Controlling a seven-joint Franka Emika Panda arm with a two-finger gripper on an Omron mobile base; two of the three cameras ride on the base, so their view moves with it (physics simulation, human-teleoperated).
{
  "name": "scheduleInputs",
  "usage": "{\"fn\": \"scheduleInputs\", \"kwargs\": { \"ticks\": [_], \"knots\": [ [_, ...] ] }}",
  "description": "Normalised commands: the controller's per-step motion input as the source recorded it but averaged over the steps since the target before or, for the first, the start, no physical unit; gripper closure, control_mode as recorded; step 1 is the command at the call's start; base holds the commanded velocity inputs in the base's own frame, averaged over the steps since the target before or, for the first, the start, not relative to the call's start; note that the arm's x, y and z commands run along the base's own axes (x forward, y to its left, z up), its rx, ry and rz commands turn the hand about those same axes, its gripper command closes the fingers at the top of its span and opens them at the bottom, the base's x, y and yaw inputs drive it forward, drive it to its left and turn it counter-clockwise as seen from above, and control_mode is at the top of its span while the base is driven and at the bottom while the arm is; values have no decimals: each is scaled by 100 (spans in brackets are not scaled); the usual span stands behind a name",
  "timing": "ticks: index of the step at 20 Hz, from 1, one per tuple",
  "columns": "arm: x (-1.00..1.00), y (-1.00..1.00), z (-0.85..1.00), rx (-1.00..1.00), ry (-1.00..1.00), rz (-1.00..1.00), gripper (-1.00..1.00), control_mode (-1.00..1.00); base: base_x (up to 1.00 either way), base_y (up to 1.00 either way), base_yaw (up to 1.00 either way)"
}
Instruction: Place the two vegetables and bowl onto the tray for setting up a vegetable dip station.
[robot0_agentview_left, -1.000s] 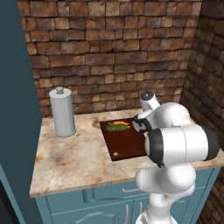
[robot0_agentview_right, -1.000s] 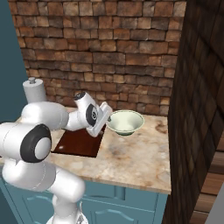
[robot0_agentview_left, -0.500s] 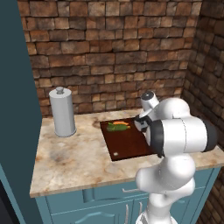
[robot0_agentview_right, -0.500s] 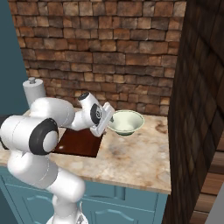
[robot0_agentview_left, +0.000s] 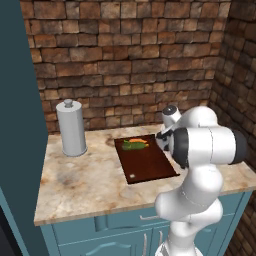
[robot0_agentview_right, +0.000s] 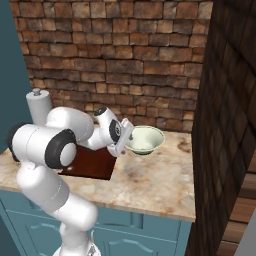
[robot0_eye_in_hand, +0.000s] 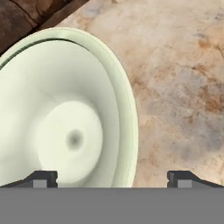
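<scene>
A tall grey metal canister (robot0_agentview_left: 71, 128) with a knob lid stands upright near the worktop's (robot0_agentview_left: 85, 182) back left corner, on mottled beige stone. To its right, around the middle of the worktop, lies the tray (robot0_agentview_left: 145, 160), a flat dark reddish-brown rectangular board with a small white dot near its front edge. At the tray's back end rest the dark green oblong cucumber (robot0_agentview_left: 133, 146) and the orange carrot (robot0_agentview_left: 138, 141), touching or just beside each other. Further right, past the tray's right edge and toward the brick back wall, sits the bowl (robot0_agentview_right: 144, 139), round, shallow and smooth, pale greenish-white. The pincer (robot0_eye_in_hand: 113, 178) hangs spread wide just above the bowl's rim, one dark tip over the bowl's hollow and the other over the bare stone beside it, holding nothing.
</scene>
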Motion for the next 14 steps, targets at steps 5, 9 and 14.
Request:
{"fn": "scheduleInputs", "kwargs": {
  "ticks": [5,9,14],
  "knots": [
    [11,0,-12,0,-6,-1,-100,-100,0,0,0],
    [6,0,-26,0,-6,-1,-100,-100,0,0,0],
    [1,0,-26,0,-3,-1,-100,-100,0,0,0]
  ]
}}
